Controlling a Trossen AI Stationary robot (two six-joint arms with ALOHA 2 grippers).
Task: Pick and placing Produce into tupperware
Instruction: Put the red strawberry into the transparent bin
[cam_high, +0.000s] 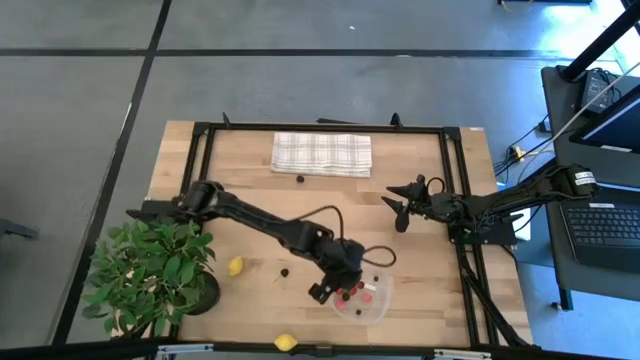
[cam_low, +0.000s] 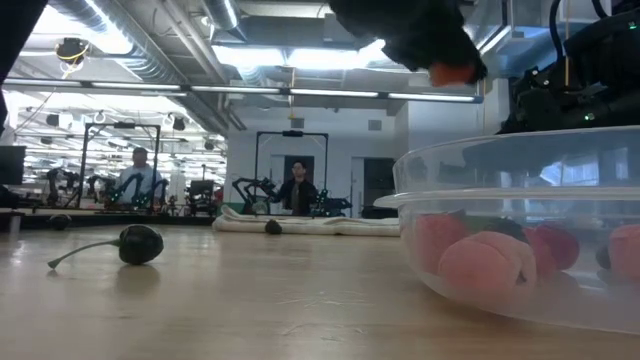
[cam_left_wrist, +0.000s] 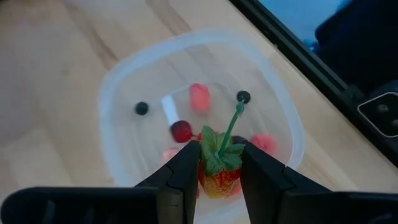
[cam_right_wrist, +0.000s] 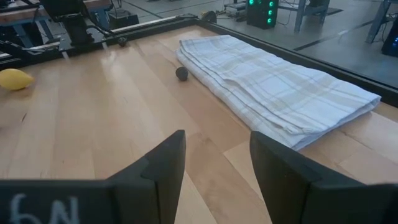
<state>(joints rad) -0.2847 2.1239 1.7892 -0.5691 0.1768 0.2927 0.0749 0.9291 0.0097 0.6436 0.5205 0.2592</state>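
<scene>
Wooden table (cam_high: 250, 190): left gripper (cam_left_wrist: 217, 177) poised above tupperware (cam_left_wrist: 124, 93), fingers clamped on strawberry (cam_left_wrist: 219, 171); grip evident in left wrist and low views. Berries (cam_left_wrist: 181, 131) lie in tupperware beneath gripper. Right gripper (cam_right_wrist: 214, 165) gapes empty, facing checked cloth (cam_right_wrist: 280, 84); dark berry (cam_right_wrist: 181, 73) beside cloth.

A pale wooden table (cam_high: 420, 250) with a black metal frame. A clear plastic container (cam_left_wrist: 273, 112) with a whitish rim holds red and pink berries (cam_left_wrist: 199, 97) and two small dark ones. Black gripper fingers (cam_left_wrist: 180, 180) pinch a red strawberry (cam_left_wrist: 219, 180) with green leaves and a green stem. A white cloth (cam_right_wrist: 280, 87) carries a faint grey-beige check. Two yellow lemons (cam_high: 235, 266) lie near a green leafy plant (cam_high: 150, 275) in a black pot. The floor is grey
</scene>
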